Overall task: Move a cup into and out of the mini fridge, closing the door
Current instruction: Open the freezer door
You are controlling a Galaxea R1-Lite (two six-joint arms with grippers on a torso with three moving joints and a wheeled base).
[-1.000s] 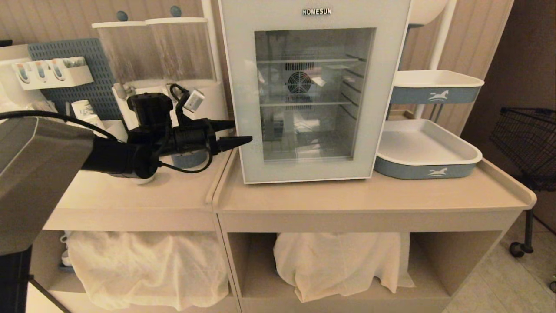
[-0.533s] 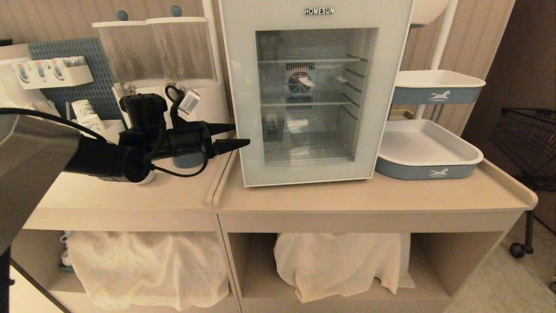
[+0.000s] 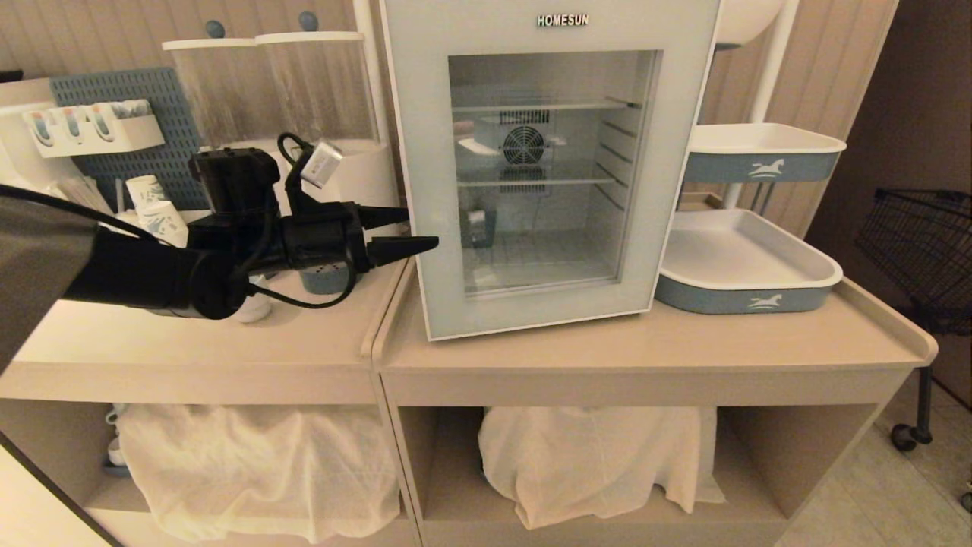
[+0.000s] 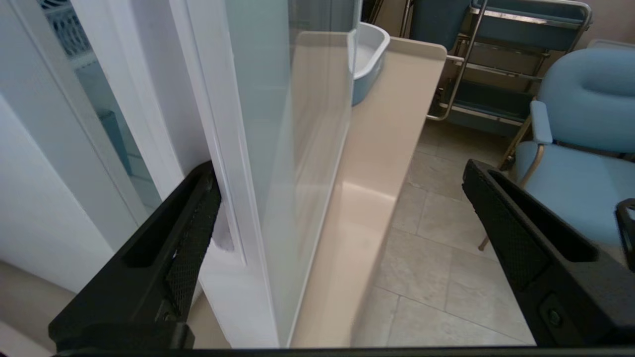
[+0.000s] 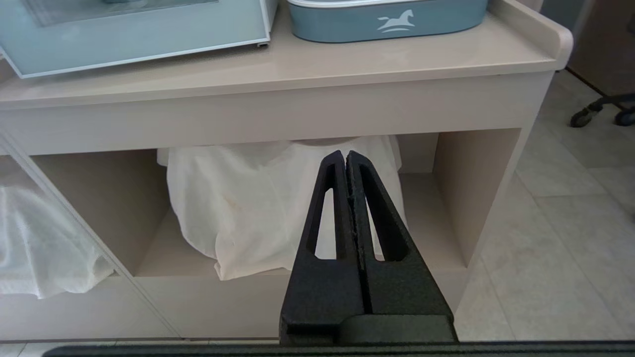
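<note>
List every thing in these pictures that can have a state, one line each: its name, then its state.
door: ajar, its left edge swung slightly out from the mini fridge.
left gripper: open, one finger behind the door's edge, one in front.
right gripper: shut, holding nothing, in front of the lower shelf.
lower tray: empty.
upper tray: contents hidden.

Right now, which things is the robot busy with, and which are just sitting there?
Busy with:
- mini fridge
- its door, swung slightly open
- left gripper, open, straddling the door's edge

Just sitting there:
- paper cups
- drink dispensers
- blue trays
- right gripper, shut, parked low
</note>
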